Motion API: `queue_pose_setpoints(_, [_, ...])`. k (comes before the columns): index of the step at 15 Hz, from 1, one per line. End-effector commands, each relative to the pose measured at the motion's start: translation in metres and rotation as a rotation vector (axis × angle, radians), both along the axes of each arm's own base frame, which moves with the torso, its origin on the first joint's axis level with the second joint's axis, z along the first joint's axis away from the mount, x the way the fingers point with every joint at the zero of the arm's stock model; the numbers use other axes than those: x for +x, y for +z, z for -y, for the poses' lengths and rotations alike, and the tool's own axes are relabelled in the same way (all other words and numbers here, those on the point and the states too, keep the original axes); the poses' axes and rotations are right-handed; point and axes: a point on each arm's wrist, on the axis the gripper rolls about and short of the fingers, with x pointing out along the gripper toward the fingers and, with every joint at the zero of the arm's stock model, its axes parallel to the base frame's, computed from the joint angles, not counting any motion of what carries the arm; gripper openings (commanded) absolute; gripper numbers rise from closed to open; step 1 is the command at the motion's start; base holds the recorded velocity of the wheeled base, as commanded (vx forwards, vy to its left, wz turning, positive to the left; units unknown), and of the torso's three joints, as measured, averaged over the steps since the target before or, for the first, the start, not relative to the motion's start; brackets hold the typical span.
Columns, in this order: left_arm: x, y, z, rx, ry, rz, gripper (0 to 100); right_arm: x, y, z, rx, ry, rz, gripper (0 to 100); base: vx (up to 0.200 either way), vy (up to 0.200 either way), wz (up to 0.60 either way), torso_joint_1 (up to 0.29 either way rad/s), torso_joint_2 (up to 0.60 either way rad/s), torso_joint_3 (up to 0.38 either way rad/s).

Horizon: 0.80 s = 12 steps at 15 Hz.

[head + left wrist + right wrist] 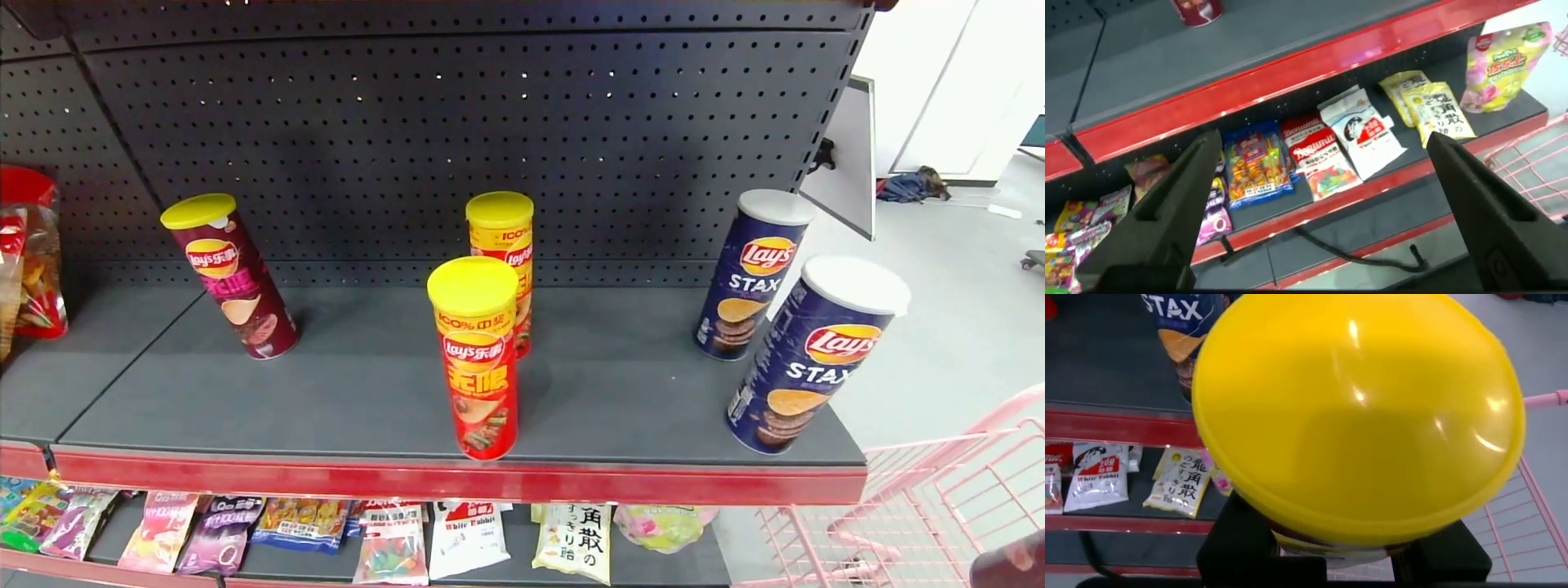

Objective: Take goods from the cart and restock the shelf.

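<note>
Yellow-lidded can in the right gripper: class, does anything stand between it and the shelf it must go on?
Yes. A blue can stands directly beyond the yellow-lidded can held by the right gripper, at the shelf's front right edge. Bare shelf lies between it and the front red can.

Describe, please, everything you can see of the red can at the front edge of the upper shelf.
The red can is a tall round tube with a closed yellow plastic lid and a printed wrap picturing crisps. It stands upright at the front edge of the grey shelf, midway along, before a second red can, touching only the shelf.
</note>
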Motion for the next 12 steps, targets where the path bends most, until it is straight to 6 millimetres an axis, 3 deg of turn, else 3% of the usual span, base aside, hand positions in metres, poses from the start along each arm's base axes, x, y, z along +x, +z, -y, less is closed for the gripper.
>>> queue_pose_setpoints(1, [-0.0004, -0.0002, -0.0001, 0.000, -0.007, 0.003, 100, -0.0008, -0.0029, 0.0000, -0.001, 0.001, -0.002, 0, 0.000, 0.200, 0.00, -0.002, 0.00, 0.002])
queue_pose_setpoints(12, [-0.0003, 0.0000, -0.0003, -0.001, -0.013, 0.005, 100, -0.0018, -0.0055, 0.0002, -0.002, -0.006, -0.002, 0, 0.000, 0.200, 0.00, 0.002, 0.00, -0.001])
